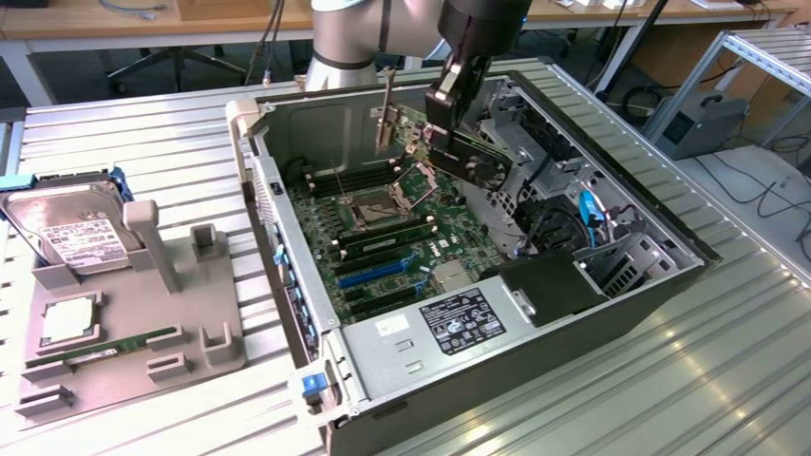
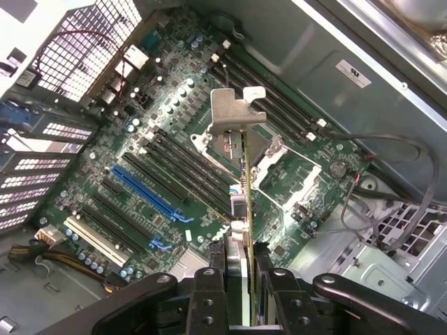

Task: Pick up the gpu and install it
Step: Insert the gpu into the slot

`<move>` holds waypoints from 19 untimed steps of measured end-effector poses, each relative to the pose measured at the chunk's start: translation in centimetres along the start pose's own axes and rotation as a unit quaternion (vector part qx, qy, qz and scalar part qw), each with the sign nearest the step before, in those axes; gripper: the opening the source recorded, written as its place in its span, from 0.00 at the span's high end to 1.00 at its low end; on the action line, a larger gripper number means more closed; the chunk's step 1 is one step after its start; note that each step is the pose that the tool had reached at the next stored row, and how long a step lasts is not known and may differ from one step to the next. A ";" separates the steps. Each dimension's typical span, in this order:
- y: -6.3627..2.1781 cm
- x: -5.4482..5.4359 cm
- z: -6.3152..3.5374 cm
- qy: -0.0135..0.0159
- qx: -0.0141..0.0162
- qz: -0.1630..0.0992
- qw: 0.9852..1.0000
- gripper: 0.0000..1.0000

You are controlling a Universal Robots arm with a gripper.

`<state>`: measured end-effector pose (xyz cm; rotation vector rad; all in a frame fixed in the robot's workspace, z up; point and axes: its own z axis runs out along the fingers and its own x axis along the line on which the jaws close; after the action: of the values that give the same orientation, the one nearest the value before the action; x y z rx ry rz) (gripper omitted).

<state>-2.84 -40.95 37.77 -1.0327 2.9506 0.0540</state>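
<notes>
gripper (image 1: pixel 443 118): clamped on gpu (image 1: pixel 480 160), upper middle
gpu: thin flat black card, silver bracket (image 2: pixel 234 112)
board (image 1: pixel 440 221): green, shiny, under the card

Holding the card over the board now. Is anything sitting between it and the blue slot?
Nothing visible does. The gripper holds the gpu on edge above the motherboard, and the blue slot lies bare. The loose cables lie off to the side, by the case wall.
</notes>
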 end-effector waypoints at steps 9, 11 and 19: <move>0.00 0.0 0.00 0.000 0.000 -0.010 1.000 0.73; 0.00 0.0 0.00 0.000 0.000 -0.012 1.000 0.73; 0.00 0.0 0.00 0.001 -0.001 -0.021 1.000 0.73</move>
<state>-2.84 -40.95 37.77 -1.0933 2.9295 0.0545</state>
